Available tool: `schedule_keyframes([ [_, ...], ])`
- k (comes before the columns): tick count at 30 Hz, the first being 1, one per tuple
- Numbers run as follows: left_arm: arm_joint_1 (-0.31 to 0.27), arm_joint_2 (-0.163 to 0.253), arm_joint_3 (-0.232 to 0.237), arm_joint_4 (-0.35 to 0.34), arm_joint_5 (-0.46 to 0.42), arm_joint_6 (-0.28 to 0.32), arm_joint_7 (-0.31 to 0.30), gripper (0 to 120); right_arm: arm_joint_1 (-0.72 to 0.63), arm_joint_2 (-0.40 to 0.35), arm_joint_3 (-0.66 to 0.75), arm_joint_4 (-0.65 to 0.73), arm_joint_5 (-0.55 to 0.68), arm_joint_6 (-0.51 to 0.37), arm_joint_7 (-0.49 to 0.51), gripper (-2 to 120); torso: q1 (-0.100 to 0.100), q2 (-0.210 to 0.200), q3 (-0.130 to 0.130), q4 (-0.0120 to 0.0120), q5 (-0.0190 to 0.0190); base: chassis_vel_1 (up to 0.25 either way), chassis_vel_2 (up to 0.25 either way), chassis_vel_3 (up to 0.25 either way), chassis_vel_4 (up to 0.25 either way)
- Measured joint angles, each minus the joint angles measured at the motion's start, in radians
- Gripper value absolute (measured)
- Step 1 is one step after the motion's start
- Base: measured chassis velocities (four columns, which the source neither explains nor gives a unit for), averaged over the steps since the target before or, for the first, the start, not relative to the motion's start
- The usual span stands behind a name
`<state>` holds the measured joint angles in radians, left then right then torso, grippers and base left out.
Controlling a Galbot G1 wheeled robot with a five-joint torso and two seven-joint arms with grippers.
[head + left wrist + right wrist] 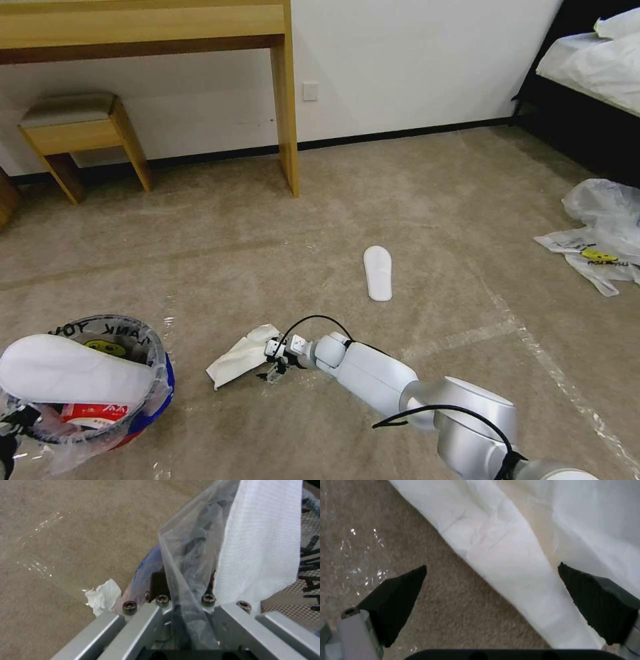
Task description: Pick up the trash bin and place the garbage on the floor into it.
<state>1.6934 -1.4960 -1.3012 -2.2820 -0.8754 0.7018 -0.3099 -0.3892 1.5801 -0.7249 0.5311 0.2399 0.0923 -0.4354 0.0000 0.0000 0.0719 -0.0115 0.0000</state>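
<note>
Head view: the right gripper (275, 363) is lowered to the beige carpet (427, 200), its black fingers spread apart at the near edge of a crumpled white paper sheet (241, 357). The sheet lies flat, its long axis running from the gripper diagonally toward the trash bin (143, 413), with one corner pointing at the bin.

Right wrist view: the same paper (506, 562) crosses obliquely between the two black fingertips (403, 597). Its tapering edge lies just beside one pad and apart from the other; bare carpet fills the rest of the gap. The fingers are open, not closed on the paper.

The trash bin, red with a blue band and lined with a clear printed bag, sits beside the paper, on the side away from the right arm. A white flat slipper (67, 370) lies across its rim, long axis roughly level. The left gripper (186, 620) is at the bin's rim with the clear liner (186, 555) drawn into its grey frame; its fingers are clamped on the liner.

A second white slipper (378, 272) lies on the carpet beyond the paper, away from the bin, long axis pointing toward the far wall. Clear plastic bags (600, 233) lie well apart from the bin, past that slipper.
</note>
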Motion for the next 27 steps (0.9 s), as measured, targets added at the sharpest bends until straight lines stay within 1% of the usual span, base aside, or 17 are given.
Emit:
schedule_keyframes([
  [19, 0.001, -0.003, 0.002, -0.004, -0.001, -0.006, 0.0, 1, -0.008, 0.005, 0.029, -0.03, -0.015, -0.007, -0.009, 100, 0.0, 0.0, 0.0, 0.0, 0.0, 0.0, 0.0, 0.0, 0.0],
  [21, 0.001, -0.004, 0.002, -0.006, -0.001, -0.007, 0.0, 1, -0.008, 0.007, 0.032, -0.033, -0.019, -0.009, -0.012, 99, 0.0, 0.0, 0.0, 0.0, 0.0, 0.0, 0.0, 0.0, 0.0],
  [23, 0.001, -0.004, 0.002, -0.006, -0.002, -0.007, 0.0, 1, -0.009, 0.008, 0.035, -0.037, -0.022, -0.009, -0.015, 88, 0.0, 0.0, 0.0, 0.0, 0.0, 0.0, 0.0, 0.0, 0.0],
  [24, 0.001, -0.004, 0.002, -0.006, -0.002, -0.007, 0.0, 1, -0.009, 0.008, 0.035, -0.037, -0.022, -0.009, -0.015, 88, 0.0, 0.0, 0.0, 0.0, 0.0, 0.0, 0.0, 0.0, 0.0],
  [26, 0.001, -0.005, 0.002, -0.007, -0.002, -0.007, 0.0, 1, -0.011, 0.009, 0.037, -0.039, -0.023, -0.009, -0.016, 78, 0.0, 0.0, 0.0, -0.0001, 0.0, 0.0, 0.0, 0.0, 0.0],
  [27, 0.001, -0.005, 0.002, -0.007, -0.002, -0.007, 0.0, 1, -0.011, 0.009, 0.037, -0.039, -0.023, -0.009, -0.016, 78, 0.0, 0.0, 0.0, -0.0001, 0.0, 0.0, 0.0, 0.0, 0.0],
])
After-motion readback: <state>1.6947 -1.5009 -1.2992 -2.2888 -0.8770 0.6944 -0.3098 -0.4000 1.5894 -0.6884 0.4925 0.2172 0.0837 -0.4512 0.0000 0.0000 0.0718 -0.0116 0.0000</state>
